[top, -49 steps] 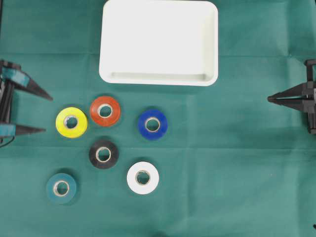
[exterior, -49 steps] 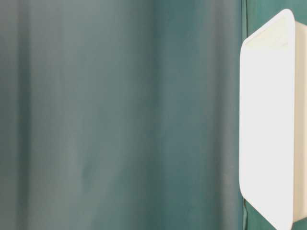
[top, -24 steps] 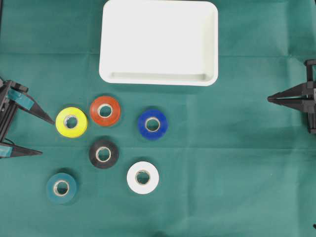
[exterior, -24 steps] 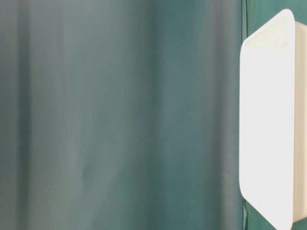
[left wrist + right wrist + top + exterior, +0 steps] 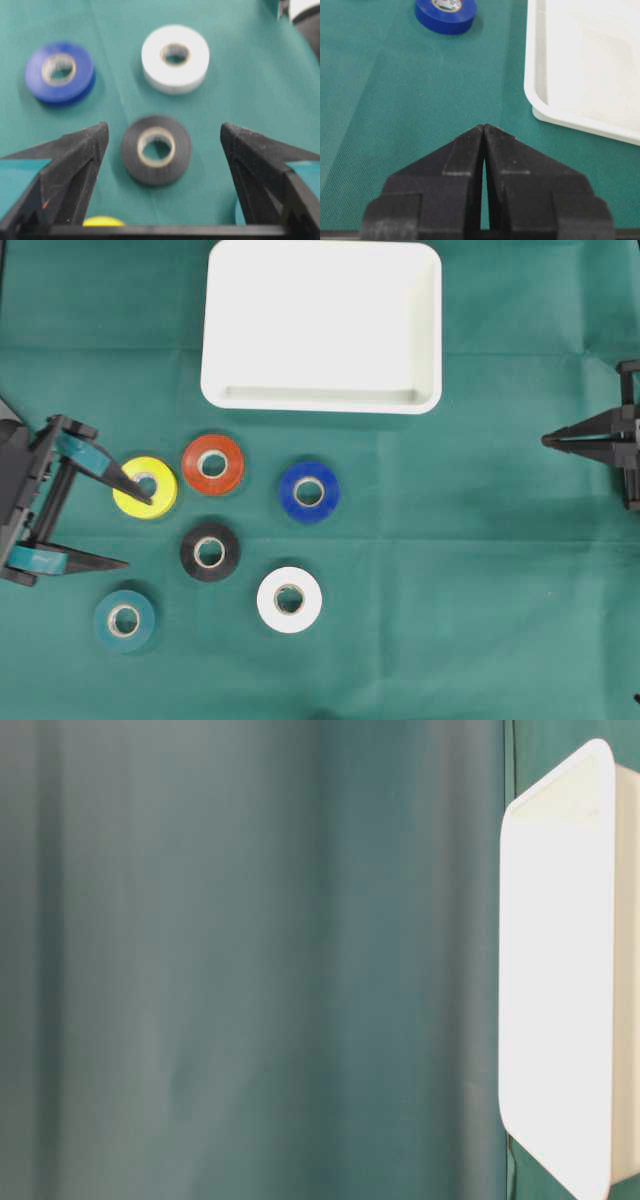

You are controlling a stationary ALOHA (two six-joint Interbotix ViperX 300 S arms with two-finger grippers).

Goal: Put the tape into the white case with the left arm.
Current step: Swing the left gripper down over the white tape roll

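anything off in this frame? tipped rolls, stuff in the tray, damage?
Nothing stands out. All six tape rolls lie flat on the green cloth, none in the white case, which looks empty and sits square. The left gripper is open by the yellow roll; the right gripper is shut, off to the side.

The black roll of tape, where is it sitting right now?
In the overhead view the black tape roll lies left of centre on the green cloth, below the red roll and up-left of the white roll.
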